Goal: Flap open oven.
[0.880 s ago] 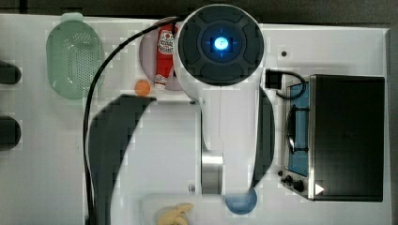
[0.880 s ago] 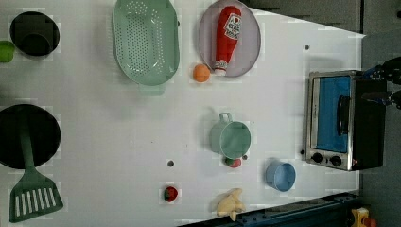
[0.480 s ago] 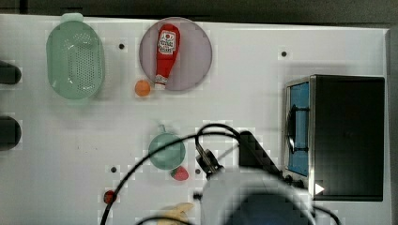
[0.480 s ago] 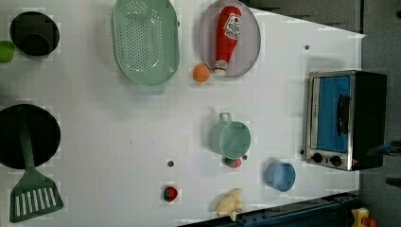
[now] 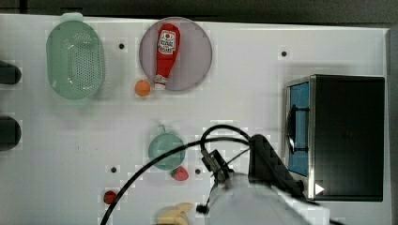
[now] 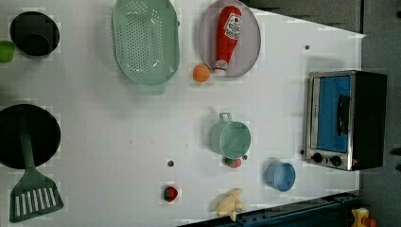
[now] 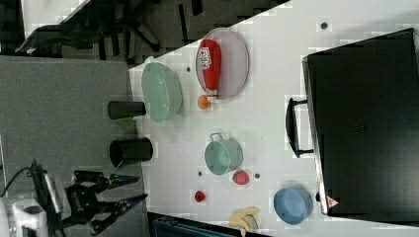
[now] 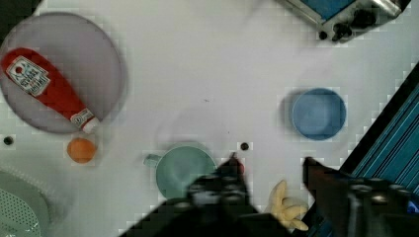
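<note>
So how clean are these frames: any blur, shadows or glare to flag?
Top view: the arm is a smeared pale mass and its cable ghosted; the oven stays sharp. Left view: even light, soft shadows, a mild sheen on the oven door. Wrist view: the gripper is dark and out of focus.

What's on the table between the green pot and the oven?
Mostly bare white table lies between the green pot and the oven in the left view; a blue bowl sits just below that stretch.
</note>
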Action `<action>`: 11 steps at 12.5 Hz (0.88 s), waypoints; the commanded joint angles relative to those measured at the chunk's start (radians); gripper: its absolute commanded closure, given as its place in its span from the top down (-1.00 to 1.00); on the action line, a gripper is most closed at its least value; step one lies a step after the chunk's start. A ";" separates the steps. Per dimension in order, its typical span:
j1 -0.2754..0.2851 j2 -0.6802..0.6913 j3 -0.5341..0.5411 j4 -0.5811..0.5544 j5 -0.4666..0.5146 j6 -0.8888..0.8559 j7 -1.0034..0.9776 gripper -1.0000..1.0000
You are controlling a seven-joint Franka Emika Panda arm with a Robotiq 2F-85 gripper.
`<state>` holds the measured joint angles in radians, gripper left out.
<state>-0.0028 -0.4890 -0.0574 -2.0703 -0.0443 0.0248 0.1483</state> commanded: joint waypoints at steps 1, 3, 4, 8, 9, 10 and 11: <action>-0.014 0.041 -0.026 -0.025 -0.007 0.057 0.038 -0.65; -0.020 0.063 -0.058 -0.045 -0.022 0.109 -0.092 -0.65; -0.024 0.078 -0.081 -0.060 -0.030 0.130 -0.196 -0.65; -0.038 0.161 -0.192 -0.109 -0.037 0.257 -0.668 -0.65; -0.039 0.186 -0.220 -0.114 -0.048 0.297 -0.788 -0.65; -0.040 0.211 -0.247 -0.117 -0.059 0.340 -0.907 -0.65; -0.042 0.237 -0.272 -0.120 -0.071 0.389 -1.016 -0.65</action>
<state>-0.0287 -0.2571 -0.3298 -2.1680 -0.1025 0.3948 -0.6079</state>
